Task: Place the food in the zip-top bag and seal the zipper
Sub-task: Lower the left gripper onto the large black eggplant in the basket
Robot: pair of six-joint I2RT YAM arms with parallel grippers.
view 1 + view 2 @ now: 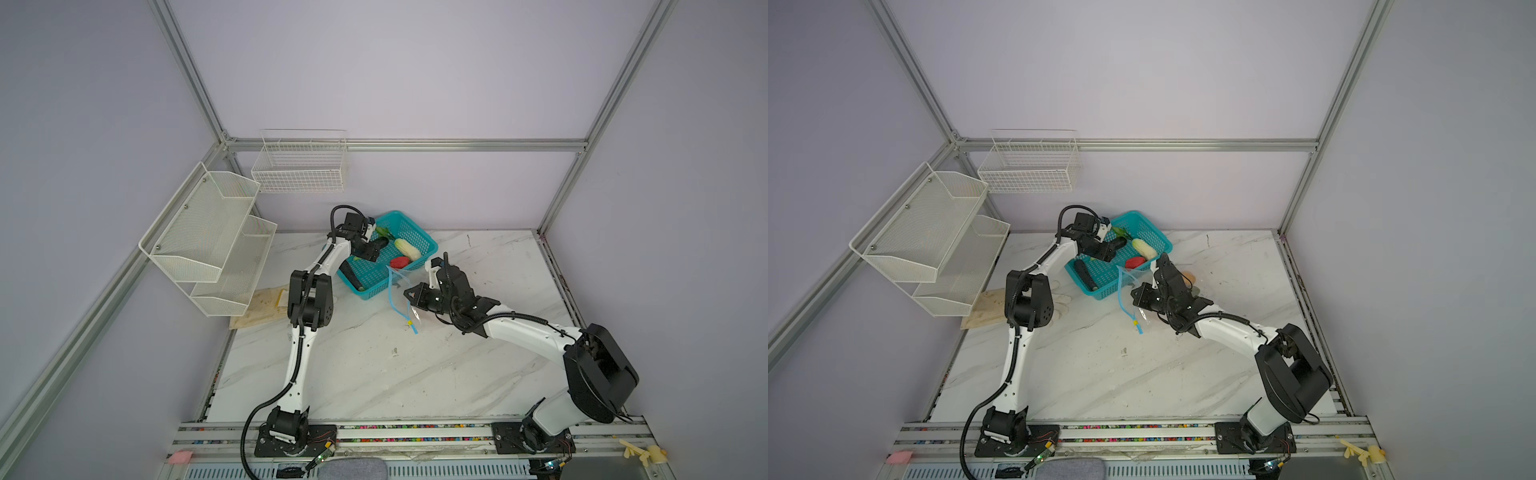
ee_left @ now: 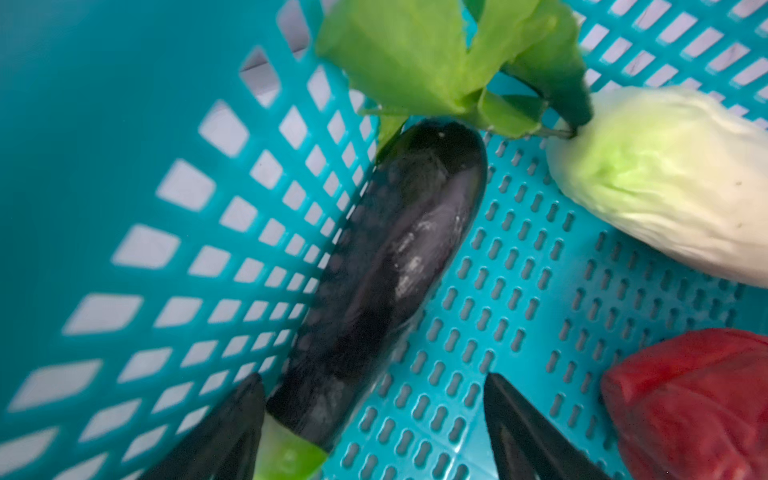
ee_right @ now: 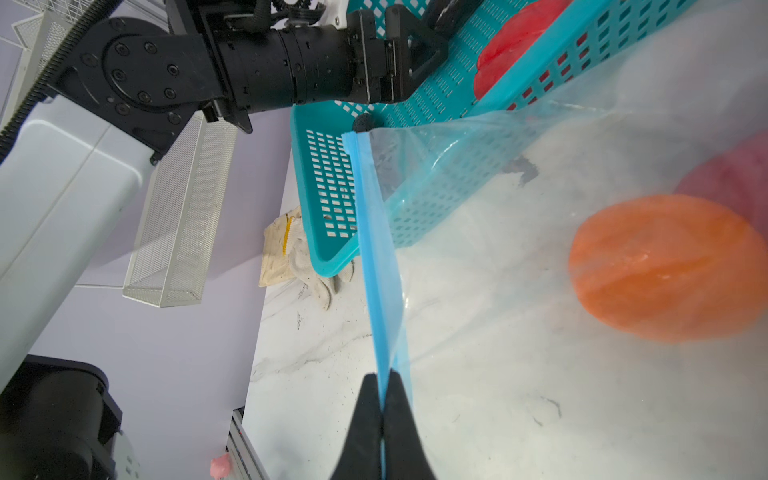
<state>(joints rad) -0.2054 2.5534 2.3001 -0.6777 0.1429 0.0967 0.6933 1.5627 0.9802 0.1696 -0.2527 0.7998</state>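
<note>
My left gripper (image 2: 372,378) (image 1: 371,249) reaches into the teal basket (image 1: 370,293), open, its jaws on either side of the dark eggplant (image 2: 395,257). A white cabbage (image 2: 665,187), a red piece (image 2: 698,399) and green leaves (image 2: 415,54) lie beside it; a cucumber (image 1: 353,278) rests at the basket's near end. My right gripper (image 3: 382,378) (image 1: 1138,299) is shut on the zipper (image 3: 374,249), holding up the edge of the clear zip-top bag (image 3: 498,249). An orange (image 3: 665,266) and a pink piece (image 3: 731,174) lie inside. The yellow slider (image 1: 409,322) hangs low.
White mesh shelves (image 1: 208,241) hang on the left wall and a wire basket (image 1: 299,166) on the back wall. A wooden board with a glove (image 1: 262,307) lies left of the basket. Marble tabletop (image 1: 374,374) stretches toward the front rail.
</note>
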